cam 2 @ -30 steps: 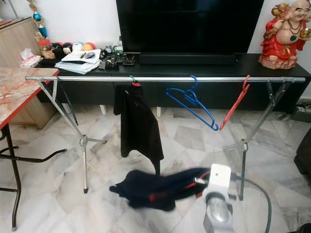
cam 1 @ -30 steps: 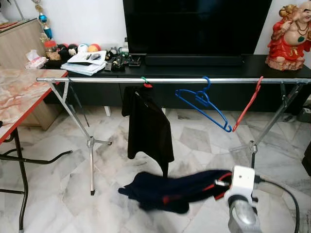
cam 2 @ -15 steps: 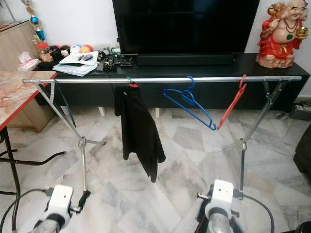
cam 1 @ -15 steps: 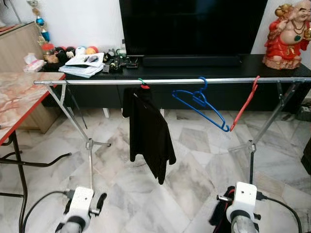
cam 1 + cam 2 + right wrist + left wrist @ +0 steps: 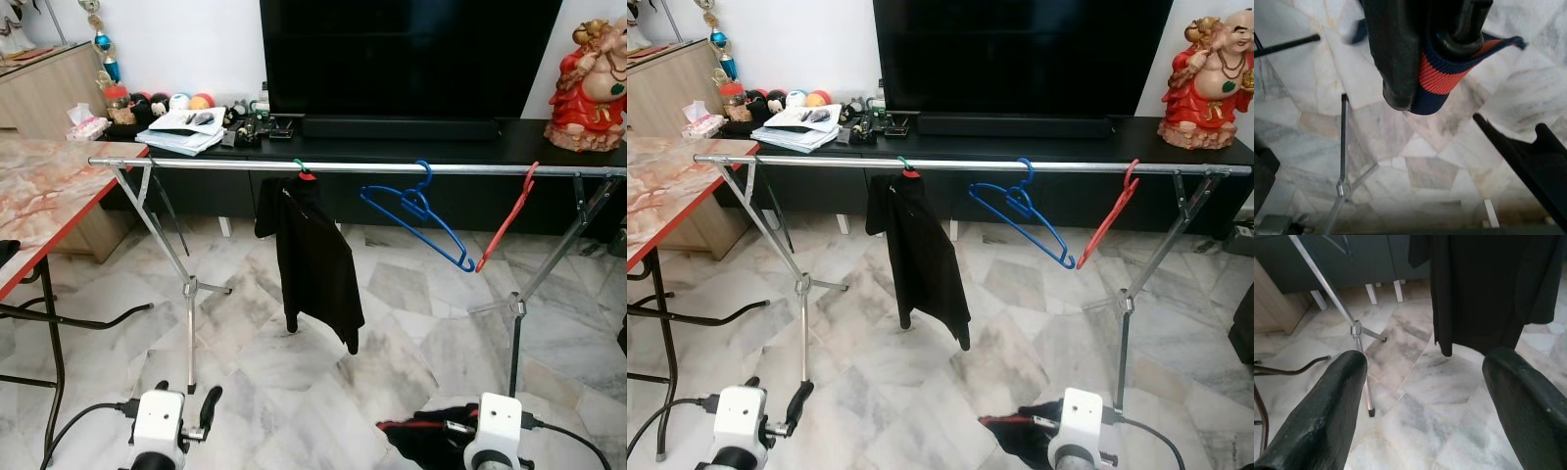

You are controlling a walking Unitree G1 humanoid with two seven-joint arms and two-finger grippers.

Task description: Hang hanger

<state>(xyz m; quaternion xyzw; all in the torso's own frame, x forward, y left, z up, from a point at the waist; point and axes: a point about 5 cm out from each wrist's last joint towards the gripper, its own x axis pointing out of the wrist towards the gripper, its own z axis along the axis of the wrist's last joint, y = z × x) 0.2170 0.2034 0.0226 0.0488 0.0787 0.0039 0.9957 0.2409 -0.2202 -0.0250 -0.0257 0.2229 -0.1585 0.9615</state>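
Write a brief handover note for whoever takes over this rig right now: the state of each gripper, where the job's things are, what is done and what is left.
Left gripper: fingers open, holding nothing, low before the rail.
Right gripper: fingers shut on the navy-and-red garment, held low near the floor.
Done: black garment hangs on the rail.
Free: blue hanger and red hanger hang bare.
Left: get the held garment up onto the rail.

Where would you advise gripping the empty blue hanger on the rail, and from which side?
Grip the blue hanger on its neck just below the hook, coming from the robot's side of the rail. It hangs tilted, its lower end swung down to the right, so the neck stays nearest the rail and steadiest.
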